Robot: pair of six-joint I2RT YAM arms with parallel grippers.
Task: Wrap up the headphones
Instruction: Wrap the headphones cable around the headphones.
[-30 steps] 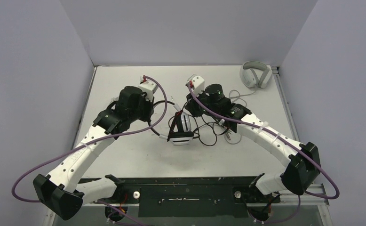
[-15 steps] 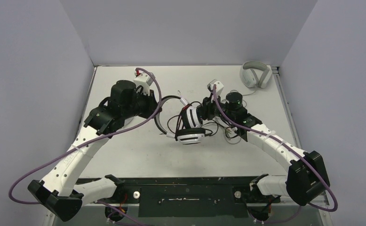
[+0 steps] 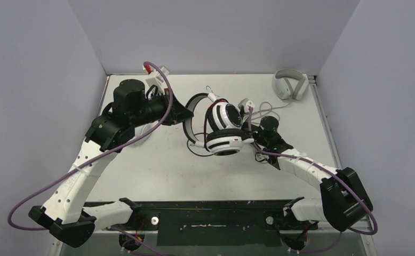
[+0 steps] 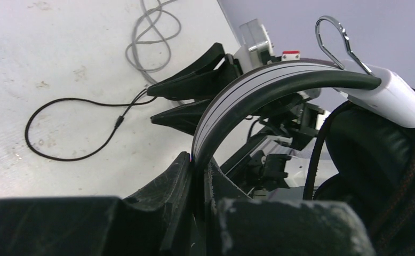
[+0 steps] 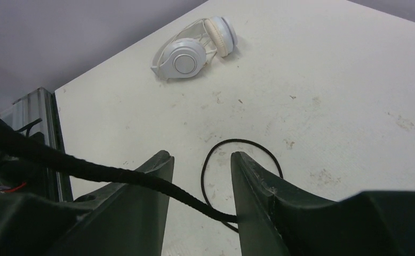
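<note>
Left gripper (image 4: 197, 166) is clamped hard on the band of the black-and-white headset (image 3: 224, 130), holding it up over the middle of the table (image 3: 141, 170), ear cups right beside the right arm's wrist. Right gripper (image 5: 201, 160) has its jaws apart (the headset's braided black cable (image 5: 114, 173) runs across the gap, not pinched as far as I can see). A thin black loop of cable (image 5: 237, 140) lies on the table below it, and a pale over-ear pair (image 3: 289, 84) sits in the far right corner.
</note>
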